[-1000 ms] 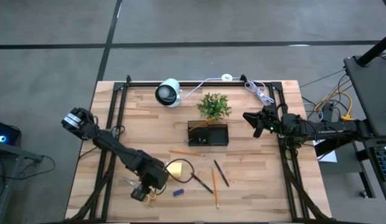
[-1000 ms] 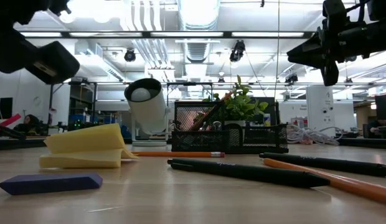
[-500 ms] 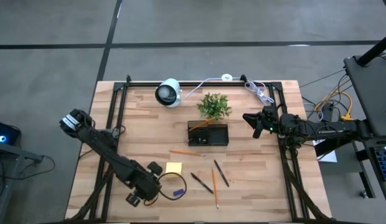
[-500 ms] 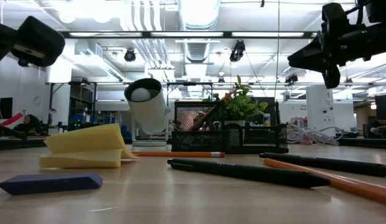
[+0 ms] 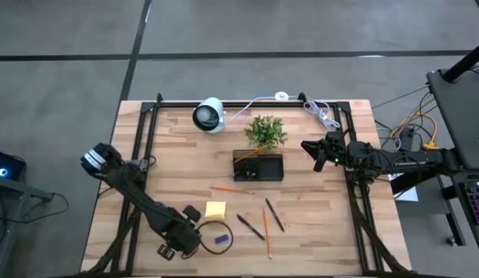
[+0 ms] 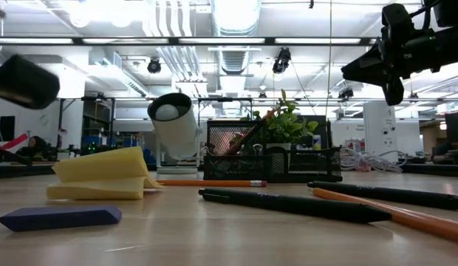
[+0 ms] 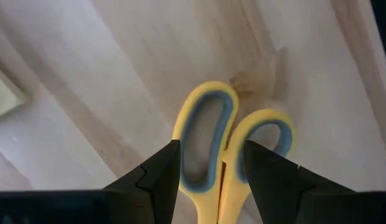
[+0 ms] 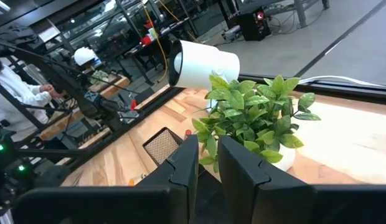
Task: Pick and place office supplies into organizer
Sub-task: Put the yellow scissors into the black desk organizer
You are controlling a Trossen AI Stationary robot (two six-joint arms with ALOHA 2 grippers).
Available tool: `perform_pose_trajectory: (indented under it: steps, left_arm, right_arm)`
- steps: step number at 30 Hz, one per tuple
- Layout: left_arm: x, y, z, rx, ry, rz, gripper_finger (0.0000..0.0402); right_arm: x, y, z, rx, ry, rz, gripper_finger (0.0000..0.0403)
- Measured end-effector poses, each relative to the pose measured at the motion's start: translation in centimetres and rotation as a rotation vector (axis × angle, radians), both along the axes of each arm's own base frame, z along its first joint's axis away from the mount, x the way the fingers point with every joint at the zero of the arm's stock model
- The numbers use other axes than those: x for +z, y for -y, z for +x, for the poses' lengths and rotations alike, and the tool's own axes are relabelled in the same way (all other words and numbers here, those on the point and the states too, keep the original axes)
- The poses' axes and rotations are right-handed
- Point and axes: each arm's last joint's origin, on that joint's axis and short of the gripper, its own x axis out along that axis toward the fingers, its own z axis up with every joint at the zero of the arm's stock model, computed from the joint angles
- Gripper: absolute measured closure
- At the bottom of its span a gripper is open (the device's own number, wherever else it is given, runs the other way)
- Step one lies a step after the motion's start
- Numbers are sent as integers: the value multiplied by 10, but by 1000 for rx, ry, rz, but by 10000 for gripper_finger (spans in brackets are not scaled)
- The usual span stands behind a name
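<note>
The yellow-handled scissors [image 7: 227, 140] lie on the wood near the table's front left. My left gripper [image 5: 172, 249] hangs over them, pointing steeply down and open, one finger on each side of the handle loops; in the high view it hides them. The black organizer [image 5: 258, 167] stands mid-table with an orange pencil leaning inside. A yellow sticky-note pad [image 5: 215, 208], a blue block [image 5: 221, 239], an orange pencil [image 5: 224, 188], another orange pencil [image 5: 265, 224] and two dark pens [image 5: 274, 215] lie on the table. My right gripper [image 5: 310, 147] waits at the right, held level, fingers nearly together and empty.
A green potted plant [image 5: 265, 131] stands just behind the organizer, and a white round lamp [image 5: 209, 114] stands at the far edge. Black frame rails [image 5: 139, 170] run along the table's left, right and far sides. White cable [image 5: 321, 114] lies at the far right.
My left gripper has swung toward the table's near left corner and sunk lower, turning a little on the way. The arm has cleared the sticky-note pad, which now shows whole. Its finger gap looks unchanged.
</note>
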Motion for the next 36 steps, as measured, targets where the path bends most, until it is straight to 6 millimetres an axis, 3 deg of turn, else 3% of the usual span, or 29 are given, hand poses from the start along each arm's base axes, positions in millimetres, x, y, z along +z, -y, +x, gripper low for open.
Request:
perform_pose_trajectory:
  steps: [15, 36]
  left_arm:
    - [5, 6, -8, -24, 7, -18, 242]
    - [-2, 12, -15, -74, 16, 10, 242]
  right_arm:
    - [0, 0, 0, 0, 1, 1, 351]
    - [0, 0, 0, 0, -2, -3, 351]
